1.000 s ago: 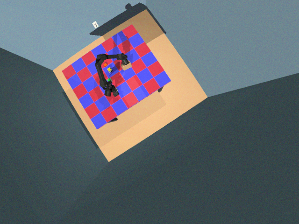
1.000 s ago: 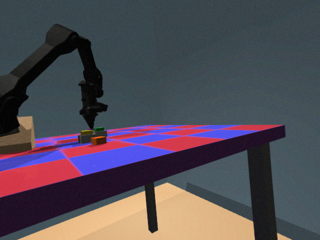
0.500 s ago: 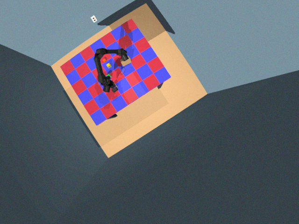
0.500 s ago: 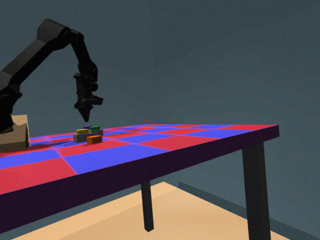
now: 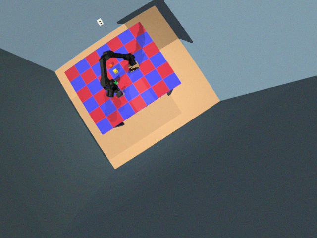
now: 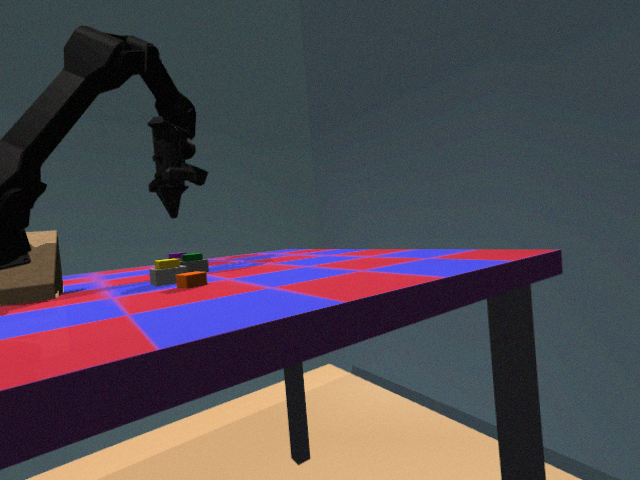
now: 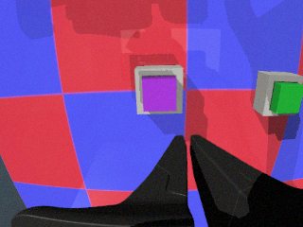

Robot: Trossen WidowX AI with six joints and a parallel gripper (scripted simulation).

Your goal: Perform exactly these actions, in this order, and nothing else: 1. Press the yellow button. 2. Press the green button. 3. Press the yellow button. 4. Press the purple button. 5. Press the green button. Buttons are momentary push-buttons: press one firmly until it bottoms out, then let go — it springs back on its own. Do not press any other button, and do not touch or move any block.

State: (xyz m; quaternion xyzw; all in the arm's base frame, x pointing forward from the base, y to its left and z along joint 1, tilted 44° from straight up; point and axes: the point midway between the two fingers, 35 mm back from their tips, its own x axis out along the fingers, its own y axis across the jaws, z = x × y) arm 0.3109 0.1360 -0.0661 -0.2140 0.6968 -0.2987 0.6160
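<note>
1. The end effector (image 6: 172, 209) hung well above the worktop (image 6: 361, 281), its tip pointing down, touching nothing.
2. Its two dark fingers stood pressed together with only a thin line between them, and nothing was held between them.
3. In the wrist view the purple button (image 7: 159, 94) sat in its grey square housing, just beyond the fingertips and a little to their left, on the line where red and blue squares met.
4. The green button (image 7: 288, 97) showed at the right edge of the wrist view, also in a grey housing, well apart from the purple one.
5. In the exterior view the yellow button (image 6: 166, 263) stood nearest the camera of the three, on a grey base, with the green button and the purple button behind it.
6. An orange block (image 6: 191, 279) lay on the worktop just in front of the yellow button's base; whether the two touched I could not tell.
7. From the top view the arm (image 5: 103, 69) arched over the checked worktop from a tan base (image 5: 133, 67), with the yellow button and the orange block under its span.
8. The end effector was above the group of buttons and somewhat toward the far side, apart from every one of them.
</note>
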